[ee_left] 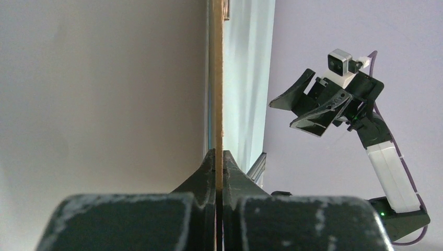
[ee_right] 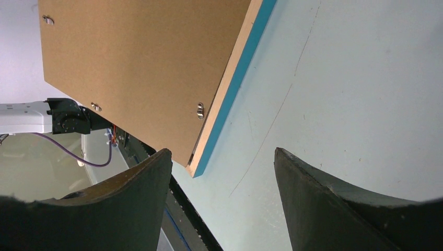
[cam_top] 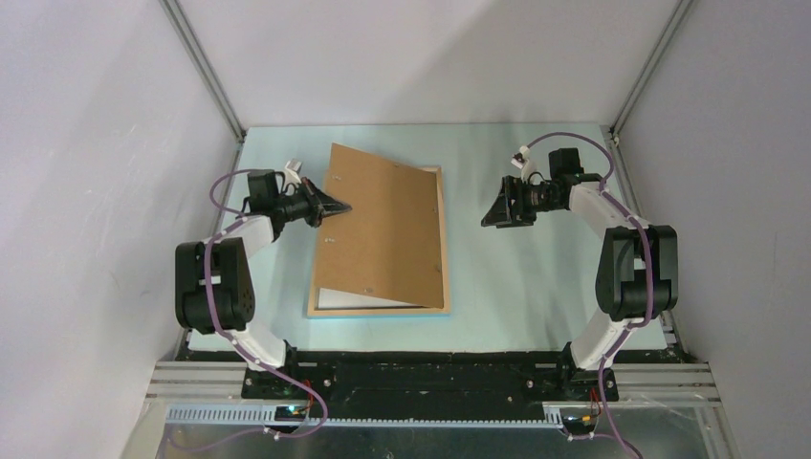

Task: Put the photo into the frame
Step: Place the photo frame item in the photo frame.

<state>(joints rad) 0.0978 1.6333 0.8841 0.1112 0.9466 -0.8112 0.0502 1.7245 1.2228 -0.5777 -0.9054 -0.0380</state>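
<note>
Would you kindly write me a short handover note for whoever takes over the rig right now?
Left gripper: shut on the backing board, its left edge raised, tilted over the frame.
Right gripper: open, empty, right of the frame.
Frame lies bare-wood side up; a white sheet inside its near edge is possibly the photo.
To do: confirm the photo is seated, lower the board, fasten it.

Board (cam_top: 383,225): we see matt brown fibreboard, finely grained.
Frame (ee_right: 230,89): we see pale bare wood on the face and smooth bright blue paint on the edge.
Clips (ee_right: 200,109): small, shiny metal.
Table (cam_top: 536,277): matt pale sheet, which we find faintly scratched.
Left gripper (ee_left: 218,152): matt black plastic, scuffed grey.
</note>
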